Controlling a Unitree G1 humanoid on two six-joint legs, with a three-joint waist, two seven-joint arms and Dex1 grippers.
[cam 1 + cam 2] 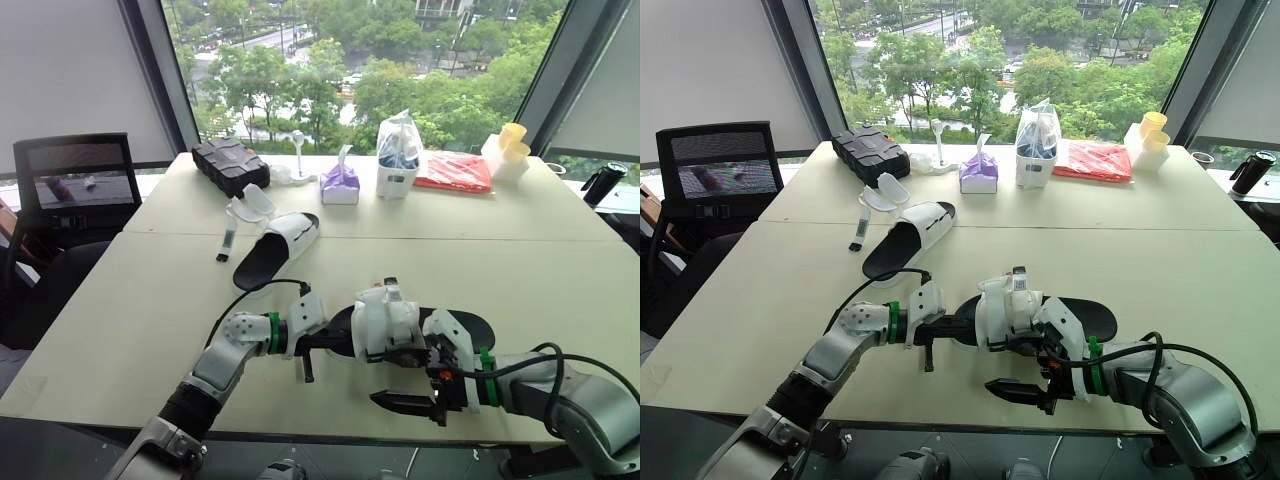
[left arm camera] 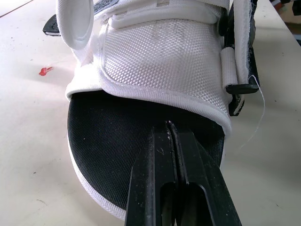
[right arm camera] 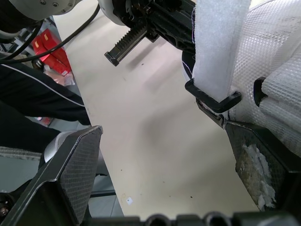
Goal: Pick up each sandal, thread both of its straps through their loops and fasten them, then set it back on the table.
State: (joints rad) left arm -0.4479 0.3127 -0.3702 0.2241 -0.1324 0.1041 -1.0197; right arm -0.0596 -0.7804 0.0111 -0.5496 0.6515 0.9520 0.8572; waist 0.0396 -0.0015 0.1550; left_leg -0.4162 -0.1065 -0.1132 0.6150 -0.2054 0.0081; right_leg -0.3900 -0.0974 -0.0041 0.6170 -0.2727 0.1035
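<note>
The near sandal (image 1: 455,322) lies at the table's (image 1: 120,320) 6 o'clock edge, between the 2 grippers, with its toe toward 9 o'clock and its heel toward 3 o'clock. The left gripper (image 2: 170,126) comes in from 9 o'clock. Its jaws are pressed together and their tips sit on the black footbed, right at the edge of the white upper; whether they pinch that edge I cannot tell. The right gripper (image 3: 163,128) sits at the sandal's 5 o'clock with its jaws spread wide and nothing between them. In the right wrist view a white strap (image 3: 218,42) hangs through a black loop (image 3: 212,101) on the side of the upper.

The second sandal (image 1: 278,248) lies well apart at 11 o'clock from the first, flat on the table, its 2 straps flared open.

Along the 12 o'clock side stand a black case (image 1: 230,163), a purple tissue box (image 1: 340,185), a clear bag (image 1: 399,155), a red cloth (image 1: 453,172) and yellow cups (image 1: 513,140).
</note>
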